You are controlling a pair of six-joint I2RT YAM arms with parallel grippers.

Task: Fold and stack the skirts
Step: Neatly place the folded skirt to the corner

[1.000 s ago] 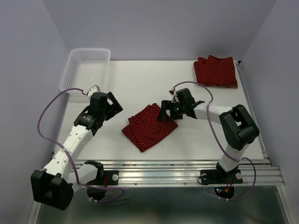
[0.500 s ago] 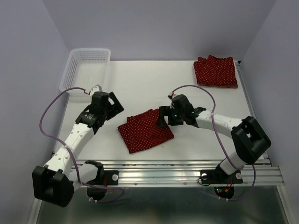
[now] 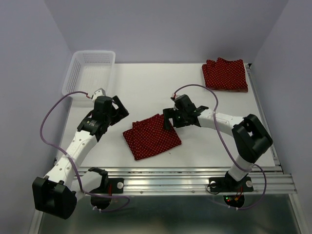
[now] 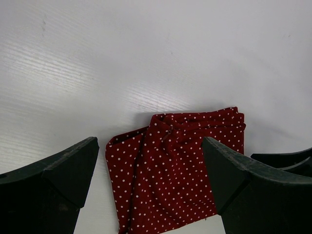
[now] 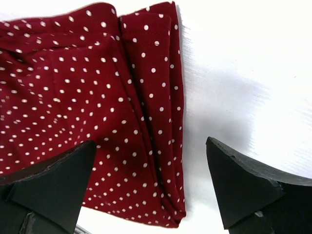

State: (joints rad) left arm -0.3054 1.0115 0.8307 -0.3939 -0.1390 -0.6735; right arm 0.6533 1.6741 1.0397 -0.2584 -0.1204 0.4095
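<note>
While left tool (image 3: 118, 109) hovers spread beside folded skirt (image 3: 151, 139), right tool (image 3: 168, 118) spread over its edge.

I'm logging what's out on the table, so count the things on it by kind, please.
Dark red dotted skirt bundles: 2, one mid-table, one at the far right corner
White lattice basket: 1
Total: 3
</note>
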